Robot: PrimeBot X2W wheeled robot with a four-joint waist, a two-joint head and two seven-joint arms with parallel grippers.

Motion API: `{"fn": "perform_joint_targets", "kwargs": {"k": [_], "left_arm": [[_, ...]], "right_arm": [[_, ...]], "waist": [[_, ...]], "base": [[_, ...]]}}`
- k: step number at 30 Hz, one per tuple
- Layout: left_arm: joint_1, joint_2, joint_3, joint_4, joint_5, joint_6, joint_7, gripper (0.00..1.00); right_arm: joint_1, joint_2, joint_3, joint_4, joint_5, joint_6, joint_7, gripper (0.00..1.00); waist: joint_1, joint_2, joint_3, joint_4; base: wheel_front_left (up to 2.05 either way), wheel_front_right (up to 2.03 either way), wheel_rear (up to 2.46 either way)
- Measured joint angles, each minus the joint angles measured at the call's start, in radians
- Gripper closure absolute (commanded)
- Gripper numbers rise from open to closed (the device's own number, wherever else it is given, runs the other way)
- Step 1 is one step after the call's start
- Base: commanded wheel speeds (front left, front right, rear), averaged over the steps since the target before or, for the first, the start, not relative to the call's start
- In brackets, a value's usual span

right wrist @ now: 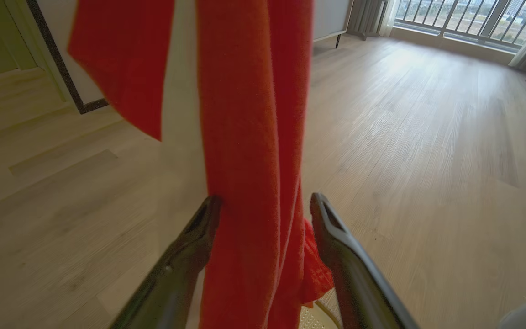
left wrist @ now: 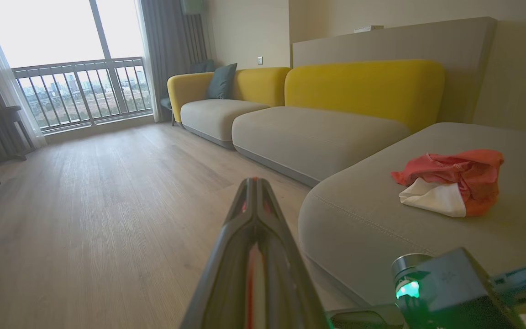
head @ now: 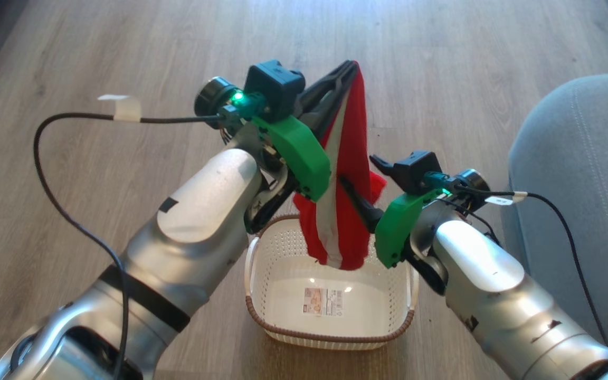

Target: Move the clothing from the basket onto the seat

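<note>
The head view shows the left gripper (head: 347,71) raised above the basket (head: 330,338). Its two fingers are pressed together and pinch the top of the red garment (head: 354,153). The garment hangs straight down with a white panel along its length, and its lower end dangles over the far half of the basket. The basket stands on the wooden floor (head: 98,211), with a label sticker (head: 324,302) on its bottom. The grey seat (head: 589,174) lies at the robot's right, apart from the basket.

The left wrist view adds the top of the seat. A heap of red and white clothing (left wrist: 450,183) rests on the cushion, with yellow backrests (left wrist: 363,84) behind. A red sliver shows between the closed fingers.

The right wrist view gives the detail at the right gripper (right wrist: 265,203). Its fingers are spread and the hanging garment passes between them. The finger at that view's left touches the fabric; the other stands just beside it.
</note>
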Motion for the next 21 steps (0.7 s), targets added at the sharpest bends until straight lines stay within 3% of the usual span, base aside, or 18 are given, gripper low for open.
{"fn": "perform_joint_targets", "kwargs": {"k": [1, 2, 3, 4, 17, 18, 19, 20, 21], "left_arm": [[0.000, 0.000, -0.011, -0.003, -0.007, 0.000, 0.000, 1.00], [0.000, 0.000, -0.021, -0.006, -0.014, 0.001, 0.000, 1.00], [0.000, 0.000, -0.028, -0.008, -0.019, 0.002, 0.000, 1.00], [0.000, 0.000, -0.034, -0.010, -0.024, 0.008, -0.001, 1.00], [0.001, 0.001, -0.053, 0.029, -0.057, 0.023, -0.004, 1.00], [0.001, 0.001, -0.053, 0.032, -0.057, 0.023, -0.004, 0.64], [0.001, 0.000, -0.053, 0.033, -0.057, 0.022, -0.005, 0.09], [0.002, 0.000, -0.053, 0.036, -0.058, 0.018, -0.005, 0.00], [0.002, 0.000, -0.053, 0.040, -0.058, 0.018, -0.007, 0.00]], "right_arm": [[-0.004, 0.001, 0.013, 0.010, 0.026, 0.000, 0.002, 0.12], [-0.009, 0.002, 0.032, 0.025, 0.043, 0.000, 0.007, 0.49], [-0.013, 0.002, 0.046, 0.034, 0.061, 0.000, 0.008, 0.71], [-0.016, 0.002, 0.059, 0.039, 0.080, 0.000, 0.007, 1.00], [-0.056, 0.003, 0.104, 0.118, 0.190, 0.000, -0.055, 1.00], [-0.056, 0.003, 0.100, 0.121, 0.190, 0.000, -0.058, 1.00], [-0.056, 0.003, 0.096, 0.121, 0.190, 0.000, -0.062, 1.00], [-0.056, 0.003, 0.092, 0.120, 0.190, 0.000, -0.063, 1.00], [-0.056, 0.003, 0.084, 0.114, 0.188, 0.000, -0.063, 1.00]], "waist": [[0.0000, 0.0000, -0.001, 0.005], [0.0000, 0.0000, -0.003, 0.010], [0.0000, 0.0000, -0.004, 0.014], [0.0000, 0.0000, -0.004, 0.018], [0.0000, 0.0000, 0.007, -0.011], [0.0000, 0.0000, 0.010, -0.015], [0.0000, 0.0000, 0.012, -0.019], [0.0000, 0.0000, 0.015, -0.022], [0.0000, 0.0000, 0.018, -0.025]], "base": [[0.00, 0.00, 0.00], [0.00, 0.00, 0.00], [0.00, 0.00, 0.00], [0.00, 0.00, 0.00], [0.00, 0.00, 0.00], [0.00, 0.00, 0.00], [0.00, 0.00, 0.00], [0.00, 0.00, 0.00], [0.00, 0.00, 0.00]]}}
